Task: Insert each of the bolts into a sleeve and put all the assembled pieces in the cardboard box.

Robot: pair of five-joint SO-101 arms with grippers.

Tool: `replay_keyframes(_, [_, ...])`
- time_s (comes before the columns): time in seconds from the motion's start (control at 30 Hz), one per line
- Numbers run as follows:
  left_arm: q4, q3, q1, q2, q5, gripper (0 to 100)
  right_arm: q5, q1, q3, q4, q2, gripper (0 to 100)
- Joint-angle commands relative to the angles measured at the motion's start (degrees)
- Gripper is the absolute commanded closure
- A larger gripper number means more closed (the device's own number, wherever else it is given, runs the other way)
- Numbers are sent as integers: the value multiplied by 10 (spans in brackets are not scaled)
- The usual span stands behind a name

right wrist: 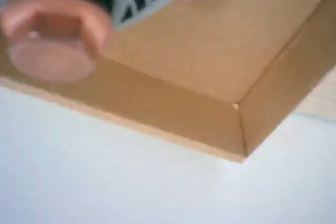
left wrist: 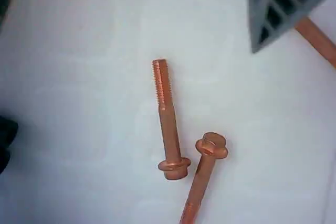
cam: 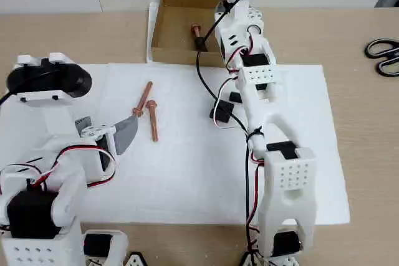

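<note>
Gripping a copper flange-head bolt: right pincer, over brown cardboard box.
Left pincer wide, empty; threaded bolt, second bolt, heads adjacent, on smooth white sheet.

No readable text

No letters, numbers, labels or signs could be read on the cardboard box, on a bolt or on the table.
</note>
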Motion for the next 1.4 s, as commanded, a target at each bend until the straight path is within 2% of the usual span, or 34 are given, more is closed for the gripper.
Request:
replay_keyframes(0.0, [-9,0,0,-4,-1,709,-4,-3,-59,-16,-2,995])
replay_keyframes(0.27, [-7,0,0,-6,0,709,-5,-9,-68,-18,19,995])
replay_keyframes(0.47, [-9,0,1,-7,0,709,-3,-22,-73,-79,65,995])
replay_keyframes(0.67, [-9,0,1,-7,0,709,-4,-25,-81,-87,108,993])
replay_keyframes(0.73, [-9,0,1,-7,0,709,-4,-23,-91,-87,121,961])
replay_keyframes(0.93, [-9,0,1,-7,0,709,-4,-24,-96,-82,133,763])
replay_keyframes(1.1, [-10,0,1,-7,0,709,-3,-23,-106,-80,129,757])
replay_keyframes(1.37, [-10,-2,1,-7,0,709,-4,-16,-106,95,-14,757])
